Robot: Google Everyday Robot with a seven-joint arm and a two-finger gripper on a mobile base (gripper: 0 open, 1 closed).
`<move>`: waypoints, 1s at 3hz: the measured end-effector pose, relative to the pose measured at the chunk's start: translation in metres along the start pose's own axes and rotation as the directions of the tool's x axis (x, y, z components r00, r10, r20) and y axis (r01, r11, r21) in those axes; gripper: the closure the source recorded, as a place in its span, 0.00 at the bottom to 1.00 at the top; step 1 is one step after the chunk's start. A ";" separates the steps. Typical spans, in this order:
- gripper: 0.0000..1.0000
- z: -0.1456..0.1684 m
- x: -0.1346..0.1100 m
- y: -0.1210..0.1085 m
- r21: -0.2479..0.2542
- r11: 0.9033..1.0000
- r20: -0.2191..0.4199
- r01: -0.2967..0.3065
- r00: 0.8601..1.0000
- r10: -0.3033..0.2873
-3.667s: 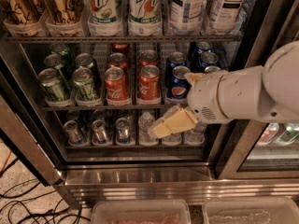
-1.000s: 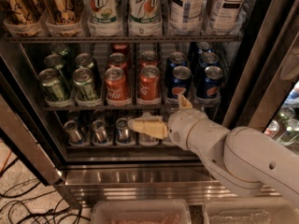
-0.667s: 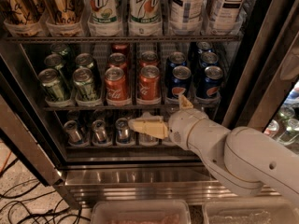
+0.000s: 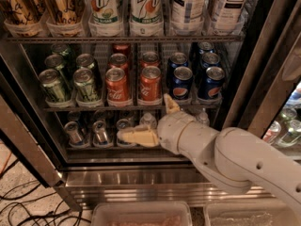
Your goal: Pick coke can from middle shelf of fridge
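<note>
Below the coke can (image 4: pixel 150 85), end effector (image 4: pixel 144 117)

Spread-fingered tool (image 4: pixel 143 117) just below coke can (image 4: pixel 150 84), middle shelf (image 4: pixel 94 108)

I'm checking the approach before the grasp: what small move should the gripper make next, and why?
Probably lift a little. The gripper sits open, mostly below the middle shelf, in front of the small bottles, while the nearest coke can stands just above it.
</note>
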State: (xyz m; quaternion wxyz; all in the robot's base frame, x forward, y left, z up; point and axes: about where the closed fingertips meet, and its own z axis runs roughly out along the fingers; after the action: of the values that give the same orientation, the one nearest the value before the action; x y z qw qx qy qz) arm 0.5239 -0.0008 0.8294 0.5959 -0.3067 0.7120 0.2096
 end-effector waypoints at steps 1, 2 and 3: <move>0.00 0.013 0.014 0.024 -0.073 0.995 -0.009 0.060 0.998 -0.061; 0.00 0.025 0.023 0.039 -0.106 0.991 -0.005 0.081 0.997 -0.082; 0.00 0.034 0.020 0.044 -0.093 0.992 0.017 0.083 0.997 -0.081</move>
State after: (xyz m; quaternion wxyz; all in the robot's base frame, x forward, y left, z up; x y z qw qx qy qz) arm 0.5164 0.0499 0.7995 0.5938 -0.3618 0.6841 0.2202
